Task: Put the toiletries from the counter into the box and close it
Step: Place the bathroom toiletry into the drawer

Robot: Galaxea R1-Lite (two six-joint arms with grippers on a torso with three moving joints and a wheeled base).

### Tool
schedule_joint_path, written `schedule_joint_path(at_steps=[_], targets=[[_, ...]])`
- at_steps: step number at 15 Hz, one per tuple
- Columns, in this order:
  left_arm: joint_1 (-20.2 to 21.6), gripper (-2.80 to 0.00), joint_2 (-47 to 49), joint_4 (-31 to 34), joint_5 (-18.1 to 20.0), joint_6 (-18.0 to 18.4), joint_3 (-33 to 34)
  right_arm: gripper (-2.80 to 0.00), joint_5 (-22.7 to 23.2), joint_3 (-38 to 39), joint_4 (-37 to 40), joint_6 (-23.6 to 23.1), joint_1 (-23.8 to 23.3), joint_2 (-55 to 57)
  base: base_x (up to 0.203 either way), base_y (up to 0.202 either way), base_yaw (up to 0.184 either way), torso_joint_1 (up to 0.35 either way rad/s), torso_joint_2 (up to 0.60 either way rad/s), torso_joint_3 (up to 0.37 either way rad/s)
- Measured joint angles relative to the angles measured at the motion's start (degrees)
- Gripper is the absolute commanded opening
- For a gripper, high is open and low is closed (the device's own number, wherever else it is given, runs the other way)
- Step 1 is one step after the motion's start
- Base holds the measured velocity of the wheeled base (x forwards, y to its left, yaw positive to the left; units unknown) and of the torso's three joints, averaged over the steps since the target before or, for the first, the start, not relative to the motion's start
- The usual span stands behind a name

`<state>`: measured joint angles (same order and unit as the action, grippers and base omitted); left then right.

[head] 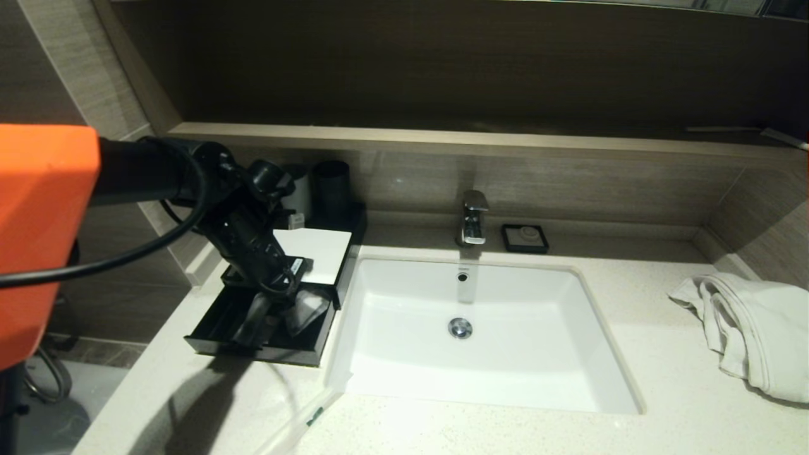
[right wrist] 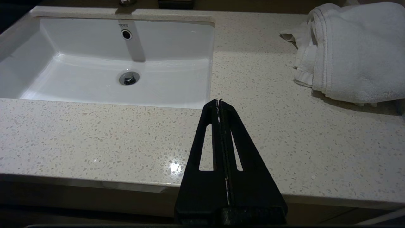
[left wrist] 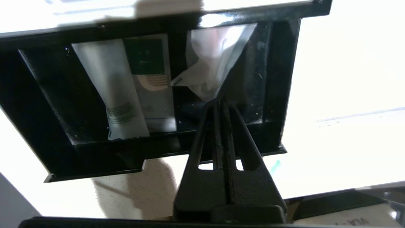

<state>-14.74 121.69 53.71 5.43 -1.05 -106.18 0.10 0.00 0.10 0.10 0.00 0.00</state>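
With its left pincer [left wrist: 221,103] clenched empty over the box's [head: 319,256] open drawer [head: 215,322], where sachets [left wrist: 110,91] and the clear packet [left wrist: 212,63] lie, the robot next needs the sachet [head: 303,420] left on the counter [head: 505,430].

Speckled counter [head: 505,430] has the black box [head: 265,328] right under the left gripper [head: 278,297], one sachet [head: 310,420] just in front, soap dish [head: 525,238] and towel [head: 752,328] way off right.

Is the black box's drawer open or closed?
Open. The drawer sticks out from under the box's white top, and the left wrist view shows packets lying inside it.
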Motion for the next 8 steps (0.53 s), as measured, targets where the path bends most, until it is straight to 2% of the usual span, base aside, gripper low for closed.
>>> schedule_joint_path(at_steps=[8], targets=[[-0.1,-2.80,1.0,0.4,-0.1,0.4,2.3,-2.80,0.0,0.0,0.0,0.0,0.0,0.0,0.000,0.000,0.000,0.000,0.00,0.000]])
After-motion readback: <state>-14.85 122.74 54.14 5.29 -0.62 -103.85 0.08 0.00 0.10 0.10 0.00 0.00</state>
